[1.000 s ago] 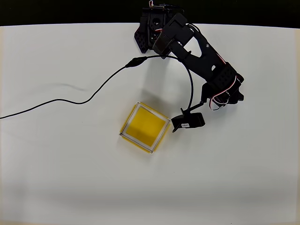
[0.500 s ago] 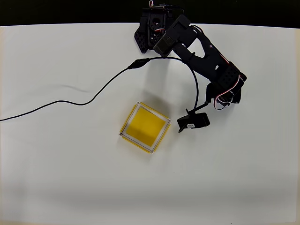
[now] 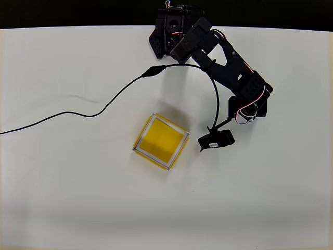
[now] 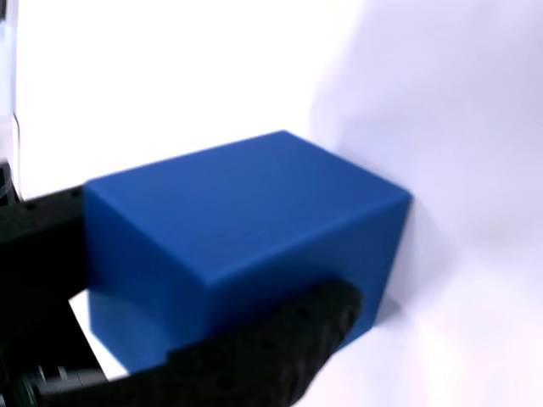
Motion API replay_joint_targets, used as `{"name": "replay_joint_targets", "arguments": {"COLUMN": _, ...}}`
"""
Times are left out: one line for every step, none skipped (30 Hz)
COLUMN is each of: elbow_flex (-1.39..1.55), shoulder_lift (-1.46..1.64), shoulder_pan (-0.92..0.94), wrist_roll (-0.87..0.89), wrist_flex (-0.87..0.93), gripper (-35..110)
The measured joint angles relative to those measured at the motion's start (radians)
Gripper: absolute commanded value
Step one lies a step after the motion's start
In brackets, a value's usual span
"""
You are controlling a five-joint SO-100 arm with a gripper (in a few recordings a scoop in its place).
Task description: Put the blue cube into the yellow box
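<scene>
The blue cube (image 4: pixel 246 229) looms large in the wrist view, sitting between the two black fingers of my gripper (image 4: pixel 195 271). One finger (image 4: pixel 42 229) presses its left face and the other finger (image 4: pixel 271 348) lies along its lower front edge, so the gripper is shut on it. White table shows behind the cube. From overhead, my gripper (image 3: pixel 216 140) hangs just right of the yellow box (image 3: pixel 161 141), a short gap from its right corner, and the arm's wrist hides the cube. The box holds nothing.
The black arm (image 3: pixel 229 67) reaches from its base (image 3: pixel 169 31) at the table's back edge. A black cable (image 3: pixel 78 112) trails across the left half of the white table (image 3: pixel 78 198). A second cable (image 3: pixel 216 99) loops down to the wrist.
The gripper has hardly moved, and is still about as far from the yellow box's right corner. The box has not moved.
</scene>
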Motion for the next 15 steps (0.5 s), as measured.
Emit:
{"name": "replay_joint_targets", "arguments": {"elbow_flex": 0.000, "shoulder_lift": 0.002, "shoulder_pan": 0.011, "wrist_roll": -0.021, "wrist_flex": 0.012, "gripper": 15}}
{"name": "replay_joint_targets", "arguments": {"elbow_flex": -0.006, "shoulder_lift": 0.009, "shoulder_pan": 0.025, "wrist_roll": -0.044, "wrist_flex": 0.031, "gripper": 15}}
{"name": "replay_joint_targets", "arguments": {"elbow_flex": -0.011, "shoulder_lift": 0.018, "shoulder_pan": 0.040, "wrist_roll": -0.060, "wrist_flex": 0.035, "gripper": 15}}
{"name": "replay_joint_targets", "arguments": {"elbow_flex": -0.021, "shoulder_lift": 0.028, "shoulder_pan": 0.057, "wrist_roll": -0.087, "wrist_flex": 0.044, "gripper": 15}}
{"name": "replay_joint_targets", "arguments": {"elbow_flex": -0.040, "shoulder_lift": 0.037, "shoulder_pan": 0.074, "wrist_roll": -0.109, "wrist_flex": 0.067, "gripper": 15}}
{"name": "replay_joint_targets", "arguments": {"elbow_flex": -0.058, "shoulder_lift": 0.049, "shoulder_pan": 0.092, "wrist_roll": -0.124, "wrist_flex": 0.083, "gripper": 15}}
{"name": "replay_joint_targets", "arguments": {"elbow_flex": -0.077, "shoulder_lift": 0.063, "shoulder_pan": 0.109, "wrist_roll": -0.155, "wrist_flex": 0.097, "gripper": 15}}
{"name": "replay_joint_targets", "arguments": {"elbow_flex": -0.097, "shoulder_lift": 0.077, "shoulder_pan": 0.127, "wrist_roll": -0.178, "wrist_flex": 0.114, "gripper": 14}}
{"name": "replay_joint_targets", "arguments": {"elbow_flex": -0.115, "shoulder_lift": 0.091, "shoulder_pan": 0.146, "wrist_roll": -0.193, "wrist_flex": 0.129, "gripper": 14}}
{"name": "replay_joint_targets", "arguments": {"elbow_flex": -0.130, "shoulder_lift": 0.103, "shoulder_pan": 0.163, "wrist_roll": -0.216, "wrist_flex": 0.144, "gripper": 14}}
{"name": "replay_joint_targets", "arguments": {"elbow_flex": -0.143, "shoulder_lift": 0.120, "shoulder_pan": 0.183, "wrist_roll": -0.238, "wrist_flex": 0.156, "gripper": 14}}
{"name": "replay_joint_targets", "arguments": {"elbow_flex": -0.153, "shoulder_lift": 0.140, "shoulder_pan": 0.204, "wrist_roll": -0.259, "wrist_flex": 0.170, "gripper": 15}}
{"name": "replay_joint_targets", "arguments": {"elbow_flex": -0.163, "shoulder_lift": 0.161, "shoulder_pan": 0.227, "wrist_roll": -0.284, "wrist_flex": 0.186, "gripper": 15}}
{"name": "replay_joint_targets", "arguments": {"elbow_flex": -0.167, "shoulder_lift": 0.184, "shoulder_pan": 0.250, "wrist_roll": -0.305, "wrist_flex": 0.196, "gripper": 15}}
{"name": "replay_joint_targets", "arguments": {"elbow_flex": -0.169, "shoulder_lift": 0.210, "shoulder_pan": 0.273, "wrist_roll": -0.331, "wrist_flex": 0.207, "gripper": 15}}
